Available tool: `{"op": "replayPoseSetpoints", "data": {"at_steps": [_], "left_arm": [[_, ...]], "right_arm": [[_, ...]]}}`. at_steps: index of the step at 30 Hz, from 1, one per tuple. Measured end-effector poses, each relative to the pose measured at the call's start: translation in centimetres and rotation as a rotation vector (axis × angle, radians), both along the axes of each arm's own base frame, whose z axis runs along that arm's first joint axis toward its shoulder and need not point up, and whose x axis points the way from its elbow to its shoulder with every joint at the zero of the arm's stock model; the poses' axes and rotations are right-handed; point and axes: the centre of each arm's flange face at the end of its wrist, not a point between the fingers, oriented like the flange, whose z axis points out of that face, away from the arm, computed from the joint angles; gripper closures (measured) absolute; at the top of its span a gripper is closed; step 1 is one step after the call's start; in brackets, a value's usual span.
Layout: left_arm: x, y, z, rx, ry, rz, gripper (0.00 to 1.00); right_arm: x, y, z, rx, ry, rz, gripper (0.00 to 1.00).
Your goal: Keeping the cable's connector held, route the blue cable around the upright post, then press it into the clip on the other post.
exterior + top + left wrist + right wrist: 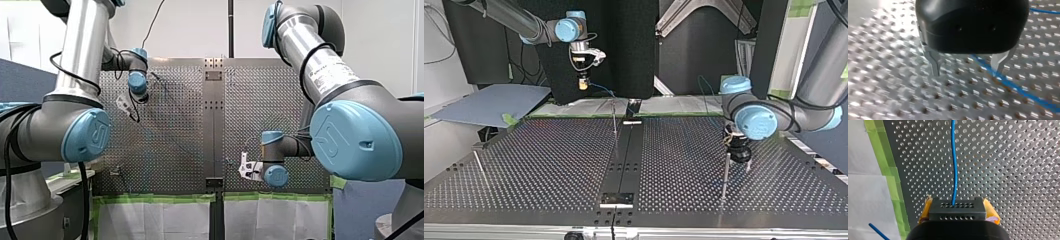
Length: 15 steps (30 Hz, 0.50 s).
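Observation:
My right gripper (957,216) is shut with its yellow pads on the black connector (957,209). The blue cable (955,165) runs straight ahead from the connector over the perforated plate. In the top view this gripper (583,84) hangs raised over the table's far edge, the cable (603,92) trailing from it toward a thin upright post (614,120). My left gripper (966,68) stands open just above the plate, its metal fingers (935,66) empty, with the cable (1020,91) lying under one fingertip. In the top view it (740,159) hovers beside another post (725,175).
A third thin post (480,167) stands at the top view's left edge of the perforated table (549,170). A dark centre strip (624,160) divides the plate. Green tape (891,177) lines the table edge beside my right gripper.

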Motion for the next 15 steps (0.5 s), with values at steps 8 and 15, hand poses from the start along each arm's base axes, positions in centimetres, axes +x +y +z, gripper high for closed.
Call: {"op": "replayPoseSetpoints", "data": {"at_steps": [8,15], "left_arm": [[-0.6,0.1,2.0,-0.07,-0.06,0.015,0.0],[-0.7,-0.3,2.1,-0.13,-0.065,-0.007,0.0]], "right_arm": [[0.0,0.0,0.0,-0.001,0.001,0.002,1.0],[0.0,0.0,0.0,-0.001,0.001,0.001,1.0]]}}
